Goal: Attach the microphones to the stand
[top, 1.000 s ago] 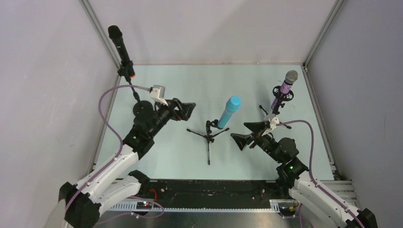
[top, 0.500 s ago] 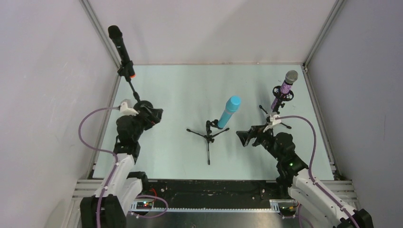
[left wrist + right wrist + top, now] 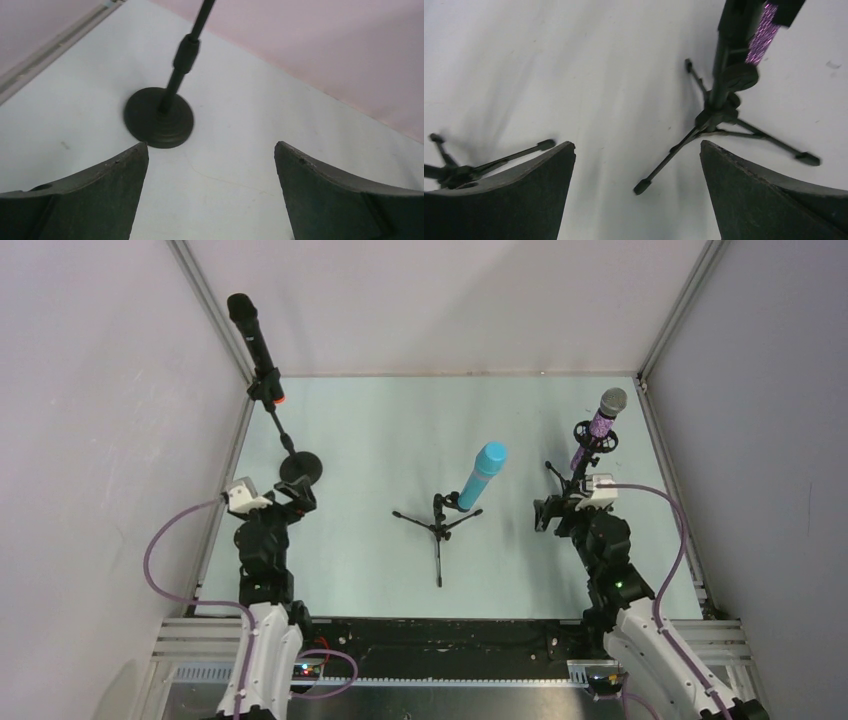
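Note:
The long black microphone (image 3: 252,338) with the orange-red ring sits clipped on the round-base stand (image 3: 300,468) at the back left; the stand's base (image 3: 159,117) also shows in the left wrist view. The turquoise-blue microphone (image 3: 482,475) sits tilted on the middle tripod stand (image 3: 437,527). The purple glitter microphone (image 3: 600,425) sits on the right tripod stand (image 3: 578,468); in the right wrist view its body (image 3: 760,40) and the stand (image 3: 719,107) show ahead. My left gripper (image 3: 297,495) (image 3: 210,147) is open and empty, just short of the round base. My right gripper (image 3: 546,512) (image 3: 637,145) is open and empty, just left of the right stand.
Grey walls and metal frame rails (image 3: 215,315) close in the pale green table (image 3: 400,430) on three sides. A leg of the middle tripod (image 3: 504,159) lies at the left in the right wrist view. A black rail (image 3: 440,640) runs along the near edge.
Both arms have pulled back toward their bases. The left gripper swung left, away from the middle stand, to the round base. The right gripper drew back to the right, beside the purple microphone's stand.

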